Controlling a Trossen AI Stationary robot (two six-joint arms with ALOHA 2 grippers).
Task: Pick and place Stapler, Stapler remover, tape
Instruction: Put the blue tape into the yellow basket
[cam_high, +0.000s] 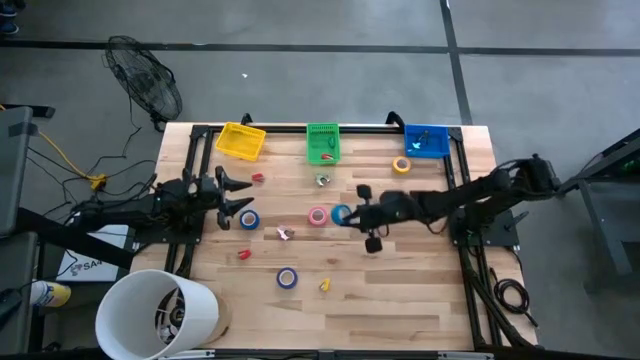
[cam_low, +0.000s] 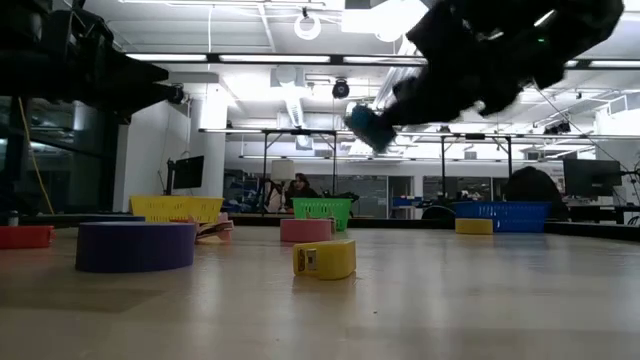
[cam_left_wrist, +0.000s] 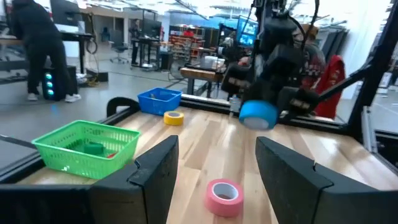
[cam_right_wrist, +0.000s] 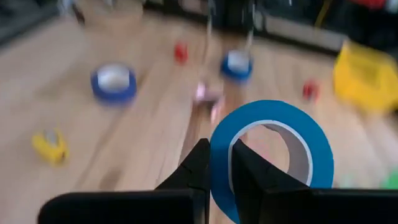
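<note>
My right gripper (cam_high: 347, 215) is shut on a blue tape roll (cam_high: 340, 214) at mid-table. In the low view the roll (cam_low: 370, 127) hangs well above the tabletop. A pink roll (cam_high: 318, 215) lies flat beside it, and it also shows in the left wrist view (cam_left_wrist: 224, 196). Two more blue rolls (cam_high: 248, 219) (cam_high: 287, 278) lie flat on the wood, and a yellow roll (cam_high: 401, 165) lies near the blue basket (cam_high: 426, 140). My left gripper (cam_high: 238, 196) is open and empty at the table's left side, facing the right arm. My right gripper pinches the blue roll's wall (cam_right_wrist: 219, 163) between its two fingers, one finger (cam_right_wrist: 252, 171) inside the ring's open centre and one (cam_right_wrist: 198, 165) outside. The fingers reach in from the table's right side. The roll is lifted clear of the table.
Yellow (cam_high: 241, 140), green (cam_high: 322, 142) and blue baskets stand along the far edge. Small red pieces (cam_high: 258, 178) (cam_high: 244, 254), a small yellow piece (cam_high: 325, 286) and a small metal item (cam_high: 322, 180) lie on the wood. A white bucket (cam_high: 155, 315) stands at the near left corner.
</note>
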